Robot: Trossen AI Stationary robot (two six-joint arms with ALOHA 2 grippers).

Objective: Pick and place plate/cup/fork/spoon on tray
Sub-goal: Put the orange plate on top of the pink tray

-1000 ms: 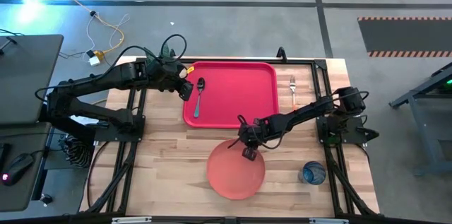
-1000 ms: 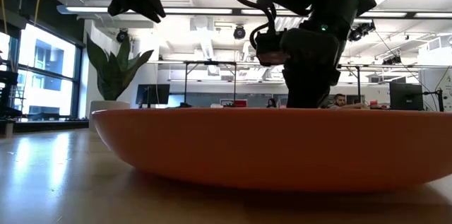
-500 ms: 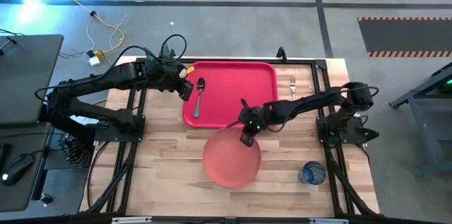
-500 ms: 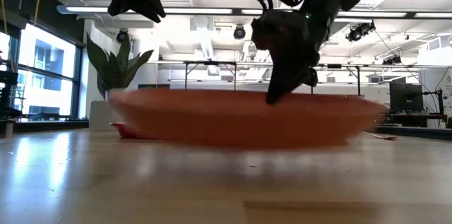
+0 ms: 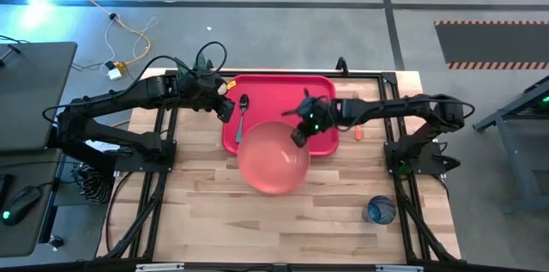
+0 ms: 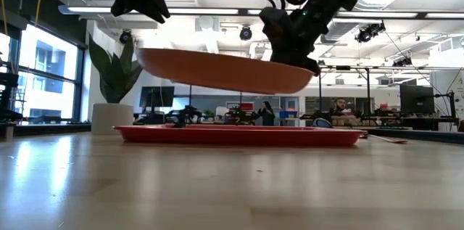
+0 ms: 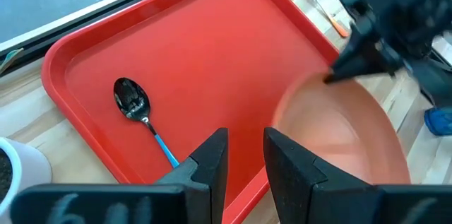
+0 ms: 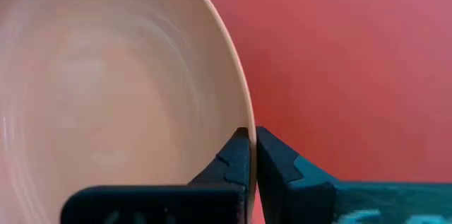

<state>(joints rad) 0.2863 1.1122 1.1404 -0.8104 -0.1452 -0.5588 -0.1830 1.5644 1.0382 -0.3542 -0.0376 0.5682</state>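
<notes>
Round smooth plate [image 5: 273, 158] pinched at rim by right end effector [image 5: 300, 133] above flat tray [image 5: 322, 92].

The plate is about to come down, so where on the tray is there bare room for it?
The tray is bare from the spoon to its rim on the fork side. The spoon edge is crowded, under the left gripper. The right gripper holds the plate above the near rim.

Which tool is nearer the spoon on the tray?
Left. The left tool hovers right beside the spoon at the tray's left edge. The right tool is farther off over the tray, shut on the plate's rim.
</notes>
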